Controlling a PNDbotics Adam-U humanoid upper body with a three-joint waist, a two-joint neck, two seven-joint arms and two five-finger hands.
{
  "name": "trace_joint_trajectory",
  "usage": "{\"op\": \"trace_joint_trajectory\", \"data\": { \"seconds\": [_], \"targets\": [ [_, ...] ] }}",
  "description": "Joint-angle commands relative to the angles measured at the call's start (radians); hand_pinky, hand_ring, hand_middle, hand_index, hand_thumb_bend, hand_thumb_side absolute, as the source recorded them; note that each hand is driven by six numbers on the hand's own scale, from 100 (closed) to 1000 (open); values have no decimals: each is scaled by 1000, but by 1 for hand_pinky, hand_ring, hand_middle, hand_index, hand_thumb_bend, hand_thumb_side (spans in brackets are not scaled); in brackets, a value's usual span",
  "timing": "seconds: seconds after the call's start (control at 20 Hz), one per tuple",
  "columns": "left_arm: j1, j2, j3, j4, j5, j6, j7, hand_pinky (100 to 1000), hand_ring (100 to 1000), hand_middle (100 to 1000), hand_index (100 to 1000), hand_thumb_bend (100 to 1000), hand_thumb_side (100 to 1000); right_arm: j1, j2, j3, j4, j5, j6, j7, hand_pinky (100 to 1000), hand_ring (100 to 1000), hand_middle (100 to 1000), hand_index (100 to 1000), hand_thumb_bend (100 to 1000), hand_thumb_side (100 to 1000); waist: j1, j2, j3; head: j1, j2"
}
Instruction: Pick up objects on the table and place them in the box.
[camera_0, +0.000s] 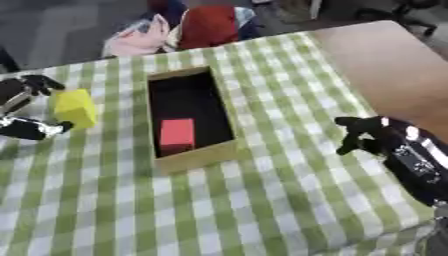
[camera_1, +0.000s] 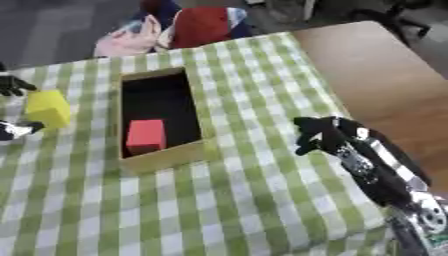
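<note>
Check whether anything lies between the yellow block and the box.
Nothing visible does. The yellow block sits at the left hand, with only bare checked cloth between it and the box.

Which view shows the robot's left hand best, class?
The left eye view: there the left hand shows with its fingers spread on either side of the yellow block. The right eye view crops the hand at the picture's edge, leaving only fingertips beside the block.

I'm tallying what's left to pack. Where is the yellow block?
The yellow block sits on the checked tablecloth at the left, outside the box, between the fingers of the left robot hand.
</note>
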Motion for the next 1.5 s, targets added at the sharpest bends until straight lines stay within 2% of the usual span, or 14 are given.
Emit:
{"op": "trace_joint_trajectory", "data": {
  "seconds": [0.05,0.25,0.45,1.1,1.5],
  "targets": [
    [-9,21,12,2,-11,-2,4,715,657,670,814,400,298,-10,-14,-4,-9,5,-1,1,656,927,578,743,100,727,-2,-12,2,6,-7],
    [-5,17,14,4,-3,-2,18,677,572,574,752,339,225,-10,-13,-4,-8,6,-1,1,656,928,578,743,100,728,-2,-12,4,7,-7],
    [-3,16,15,-4,23,0,42,659,530,526,707,292,190,-10,-12,-4,-7,7,-1,1,657,928,578,743,100,727,-4,-12,8,5,-5],
    [-17,31,11,-119,204,26,18,661,515,505,688,180,181,-8,-14,-4,-8,0,-2,-1,657,928,580,743,100,722,-10,-24,20,0,-3],
    [-59,-4,-39,-225,309,12,-65,664,517,506,688,151,180,-11,-15,3,-9,-6,-1,6,658,929,580,744,100,721,-14,-29,10,1,-7]
  ]
}}
